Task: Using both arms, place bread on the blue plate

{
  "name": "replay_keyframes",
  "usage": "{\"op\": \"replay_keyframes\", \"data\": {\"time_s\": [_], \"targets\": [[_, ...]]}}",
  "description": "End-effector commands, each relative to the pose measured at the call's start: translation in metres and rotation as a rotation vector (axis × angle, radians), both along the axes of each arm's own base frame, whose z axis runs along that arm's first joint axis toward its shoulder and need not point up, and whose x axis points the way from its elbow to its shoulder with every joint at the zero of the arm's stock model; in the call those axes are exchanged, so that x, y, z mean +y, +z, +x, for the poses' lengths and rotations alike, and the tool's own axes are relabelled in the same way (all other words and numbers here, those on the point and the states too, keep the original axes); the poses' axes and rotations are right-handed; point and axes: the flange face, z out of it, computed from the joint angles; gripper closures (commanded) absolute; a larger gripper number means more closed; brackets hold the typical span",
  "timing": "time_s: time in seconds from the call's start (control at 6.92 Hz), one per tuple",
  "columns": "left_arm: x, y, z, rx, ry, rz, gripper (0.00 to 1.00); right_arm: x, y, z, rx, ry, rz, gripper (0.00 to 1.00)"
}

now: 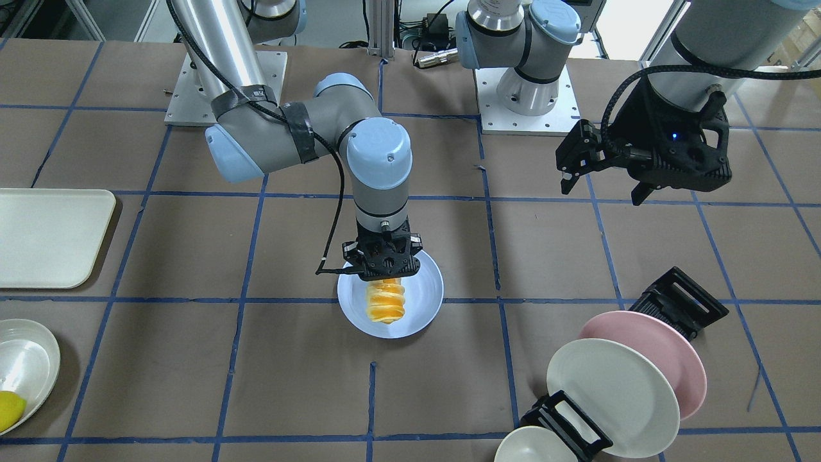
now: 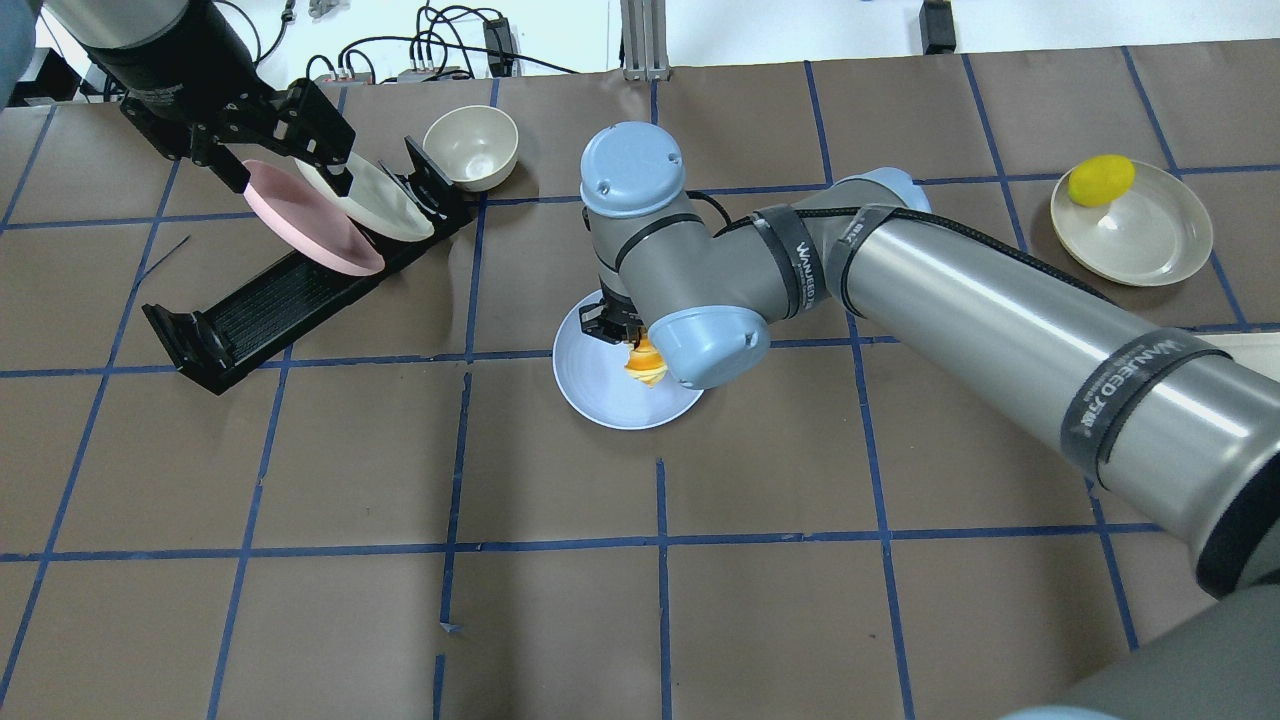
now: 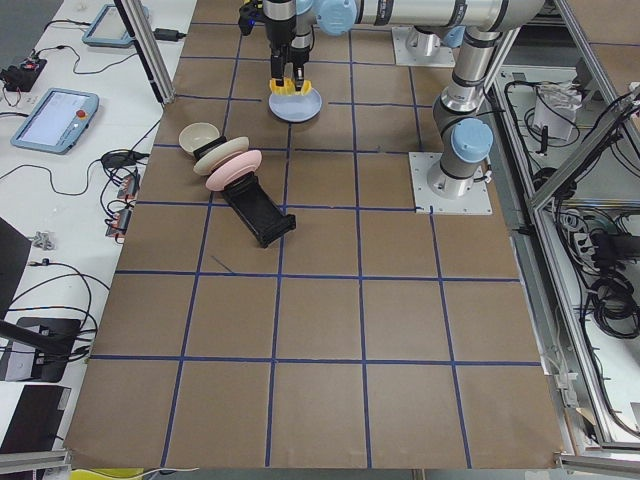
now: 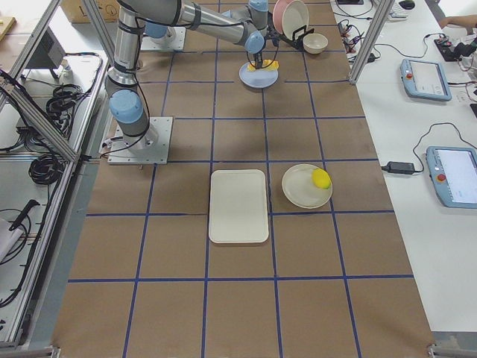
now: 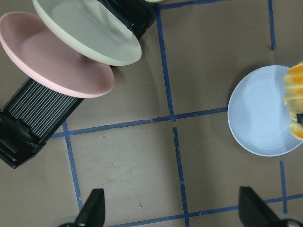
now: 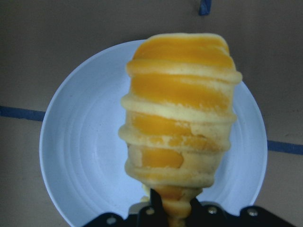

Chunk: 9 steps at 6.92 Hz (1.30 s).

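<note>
The bread (image 1: 385,301), a ridged golden-yellow roll, hangs from my right gripper (image 1: 383,273), which is shut on its top end. It is over the middle of the blue plate (image 1: 420,301), which lies flat on the table; I cannot tell whether it touches. The right wrist view shows the bread (image 6: 180,109) in front of the plate (image 6: 80,151). In the overhead view my right arm hides most of the bread (image 2: 645,362). My left gripper (image 1: 603,189) is open and empty, raised off to the side of the plate (image 5: 258,118), by the dish rack.
A black dish rack (image 1: 683,298) holds a pink plate (image 1: 667,353) and a cream plate (image 1: 616,391), with a small bowl (image 1: 532,446) beside it. A cream tray (image 1: 51,234) and a cream dish (image 1: 25,366) with a lemon (image 1: 9,410) lie at the other end.
</note>
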Motion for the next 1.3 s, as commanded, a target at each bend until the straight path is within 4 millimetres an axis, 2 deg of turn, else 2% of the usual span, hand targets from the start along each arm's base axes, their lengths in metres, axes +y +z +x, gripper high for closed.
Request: {"op": "replay_keyframes", "data": {"time_s": [0.0,0.14,0.43,0.58,0.72,1.01,1.16], "targets": [[0.000,0.000,0.000,0.004,0.001,-0.003,0.00,0.001,-0.012,0.003,0.011,0.002,0.021,0.83],[0.000,0.000,0.002,0.000,0.001,-0.003,0.00,0.003,-0.015,0.002,0.012,0.017,0.027,0.01],[-0.001,-0.001,0.001,0.003,0.001,-0.003,0.00,0.000,-0.011,0.006,-0.046,0.013,0.039,0.00],[-0.001,-0.001,0.002,0.001,0.003,-0.003,0.00,-0.004,-0.008,0.002,-0.049,0.007,0.033,0.00],[-0.001,-0.001,0.002,0.001,0.003,-0.003,0.00,-0.012,0.002,-0.005,-0.056,0.000,0.012,0.00],[-0.001,-0.001,0.002,0.001,0.003,-0.003,0.00,-0.041,0.047,-0.008,-0.063,-0.016,-0.049,0.00],[-0.001,-0.001,0.002,0.001,0.003,-0.003,0.00,-0.066,0.075,-0.032,-0.070,-0.046,-0.074,0.00]]}}
